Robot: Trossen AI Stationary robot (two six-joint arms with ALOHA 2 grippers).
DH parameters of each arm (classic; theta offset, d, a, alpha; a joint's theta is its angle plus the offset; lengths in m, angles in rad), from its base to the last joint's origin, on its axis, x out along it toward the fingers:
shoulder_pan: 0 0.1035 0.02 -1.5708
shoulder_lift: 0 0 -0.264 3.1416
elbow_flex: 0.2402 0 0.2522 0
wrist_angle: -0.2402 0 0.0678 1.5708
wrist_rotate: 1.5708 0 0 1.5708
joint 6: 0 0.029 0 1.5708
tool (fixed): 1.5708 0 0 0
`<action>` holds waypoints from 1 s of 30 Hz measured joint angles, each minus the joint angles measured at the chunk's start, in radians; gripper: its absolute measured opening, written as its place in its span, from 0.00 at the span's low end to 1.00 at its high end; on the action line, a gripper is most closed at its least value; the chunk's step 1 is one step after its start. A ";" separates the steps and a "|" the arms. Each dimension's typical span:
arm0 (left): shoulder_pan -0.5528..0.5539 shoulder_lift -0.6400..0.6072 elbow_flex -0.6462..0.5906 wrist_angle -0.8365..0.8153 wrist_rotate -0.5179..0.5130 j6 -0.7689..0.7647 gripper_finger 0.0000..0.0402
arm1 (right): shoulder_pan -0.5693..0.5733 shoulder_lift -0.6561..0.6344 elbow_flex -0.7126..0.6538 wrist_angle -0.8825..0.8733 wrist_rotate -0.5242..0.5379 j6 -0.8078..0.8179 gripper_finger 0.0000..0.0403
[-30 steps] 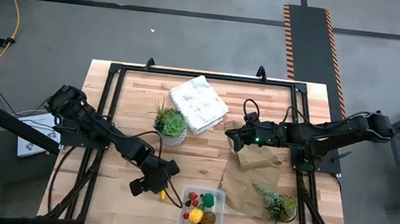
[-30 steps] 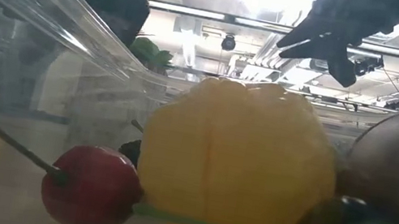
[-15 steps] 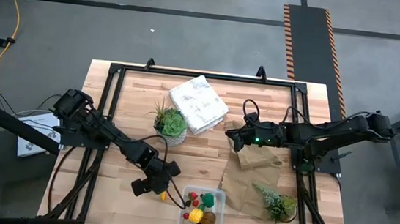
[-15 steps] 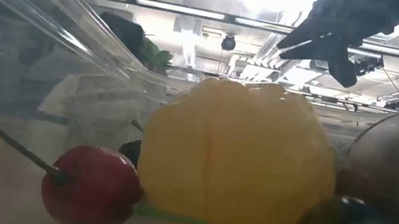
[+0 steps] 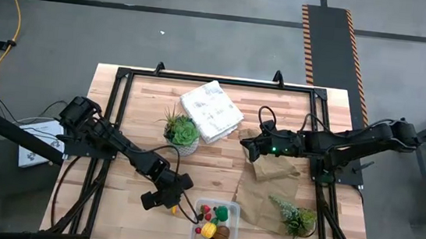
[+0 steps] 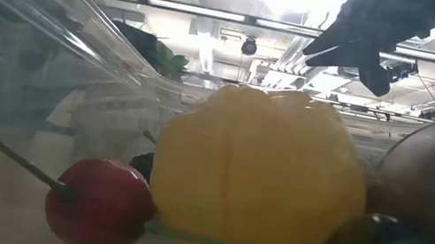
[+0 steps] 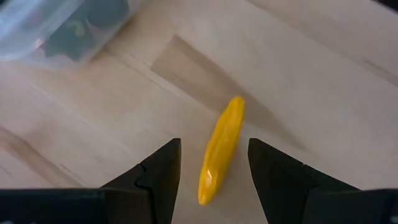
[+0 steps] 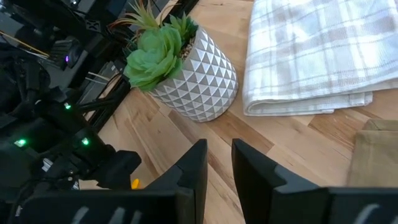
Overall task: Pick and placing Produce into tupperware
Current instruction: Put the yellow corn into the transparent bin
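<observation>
The clear tupperware [image 5: 235,216] stands near the table's near edge and holds a yellow lemon [image 5: 208,230], a green piece [image 5: 222,211], a brown ball [image 5: 222,234] and red berries [image 5: 202,213]. The low view looks through its wall [image 6: 57,13] at the lemon [image 6: 260,183] and a red berry [image 6: 100,204]. An orange-yellow stick [image 7: 221,149] lies flat on the wood just left of the box [image 7: 37,25]. My left gripper [image 7: 214,165] is open, one finger on each side of the stick, apart from it; it also shows in the high view [image 5: 166,197]. My right gripper [image 8: 219,152] waits at mid-table, fingers nearly together, empty.
A green succulent in a white faceted pot [image 5: 182,135] and a folded white cloth [image 5: 211,110] stand at the far middle. A crumpled brown paper bag [image 5: 269,184] lies at the right, with a second spiky plant [image 5: 295,216] on it. Black frame rails [image 5: 116,110] run along the table's sides.
My left gripper has come down a little toward the table top, closer to the orange-yellow stick. The stick and the box have stayed where they were.
</observation>
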 joint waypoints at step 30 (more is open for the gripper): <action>0.000 0.013 0.000 0.007 0.015 0.011 0.44 | 0.000 0.000 -0.001 -0.006 0.001 -0.018 0.15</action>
